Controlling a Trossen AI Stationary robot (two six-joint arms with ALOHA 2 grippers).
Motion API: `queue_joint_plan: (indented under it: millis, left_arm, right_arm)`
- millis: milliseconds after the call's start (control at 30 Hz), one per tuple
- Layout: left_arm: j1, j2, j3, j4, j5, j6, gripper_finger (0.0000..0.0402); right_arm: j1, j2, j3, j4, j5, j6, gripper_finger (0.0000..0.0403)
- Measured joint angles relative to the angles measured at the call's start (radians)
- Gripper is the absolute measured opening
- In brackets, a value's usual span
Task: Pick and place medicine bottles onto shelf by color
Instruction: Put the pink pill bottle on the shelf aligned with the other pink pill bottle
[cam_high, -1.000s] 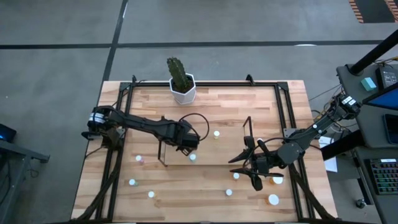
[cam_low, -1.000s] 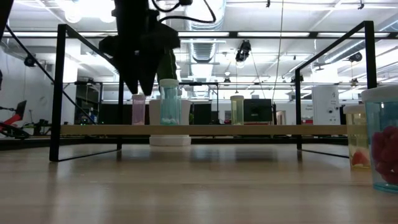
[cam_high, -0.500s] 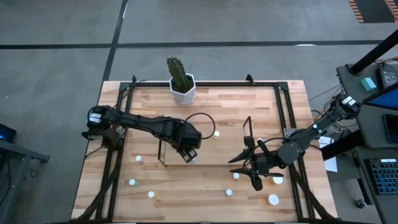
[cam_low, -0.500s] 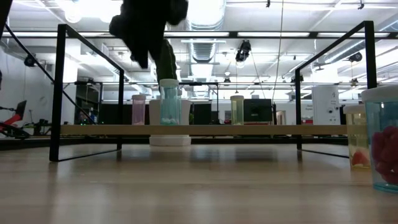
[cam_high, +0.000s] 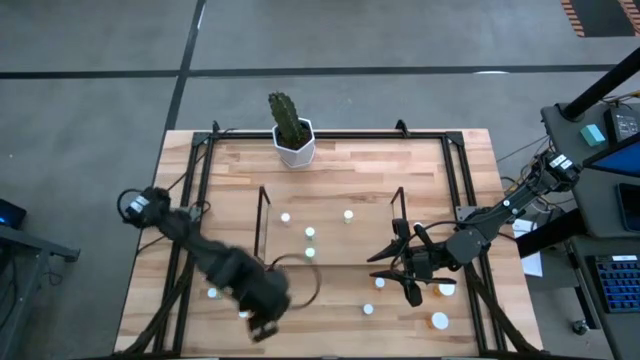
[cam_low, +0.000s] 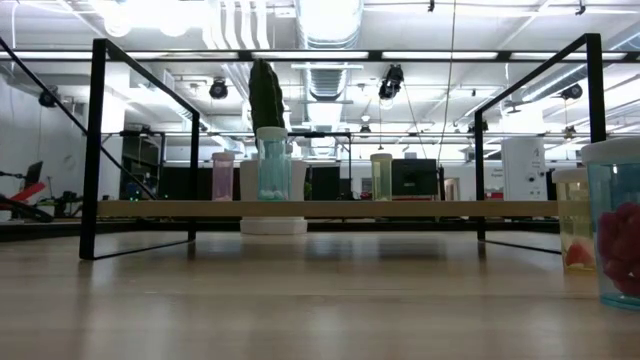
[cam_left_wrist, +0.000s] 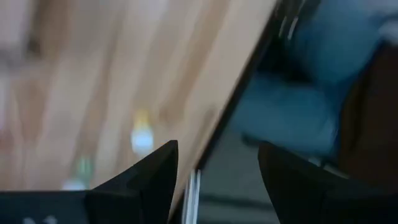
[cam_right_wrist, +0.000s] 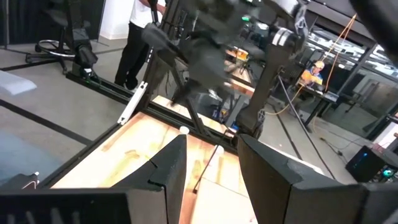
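Medicine bottles (cam_high: 310, 233) show from above mostly as small white caps, though some of their tints show there. Four stand on the shelf (cam_high: 262, 226) near the middle of the counter (cam_high: 350, 170). Others are scattered toward the near edge on both sides. At counter height a pink bottle (cam_low: 222, 176), a bluish bottle (cam_low: 272, 165) and a yellowish bottle (cam_low: 381, 176) stand in a row on the shelf's wooden base. Two larger bottles (cam_low: 612, 220) are cut off at the right border of that view.

Motion blur smears the left pincer (cam_high: 262, 322), well above the near left part of the counter. In its wrist view its fingers (cam_left_wrist: 140, 183) stand apart with nothing between them, and a white-capped yellow bottle (cam_left_wrist: 142, 138) beyond is only a blur.

The right pincer (cam_high: 408, 281) hangs over the near right part of the counter, among loose bottles. Its fingers (cam_right_wrist: 163, 168) are spread and hold nothing. A cactus pot (cam_high: 294, 145) sits at the far edge.
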Motion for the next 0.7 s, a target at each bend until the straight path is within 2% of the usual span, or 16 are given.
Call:
queue_joint_plan:
  millis: [133, 267, 400, 533, 700]
  left_arm:
    - [-0.082, -0.013, -0.051, -0.076, -0.005, -0.123, 0.0205]
    - [-0.122, -0.078, -0.157, -0.084, -0.148, -0.228, 0.0205]
    - [-0.123, -0.184, -0.318, -0.080, -0.219, -0.332, 0.0205]
    - [-0.126, -0.303, -0.501, -0.054, -0.229, -0.438, 0.0207]
    - [-0.120, -0.439, -0.705, 0.058, -0.289, -0.528, 0.0232]
  right_arm:
    - [0.000, 0.000, 0.000, 0.000, 0.000, 0.002, 0.0134]
    - [0.000, 0.000, 0.000, 0.000, -0.002, 0.004, 0.0134]
    - [0.000, 0.000, 0.000, 0.000, -0.002, 0.006, 0.0134]
    - [0.000, 0.000, 0.000, 0.000, -0.003, 0.030, 0.0134]
    - [0.000, 0.000, 0.000, 0.000, -0.026, 0.031, 0.0134]
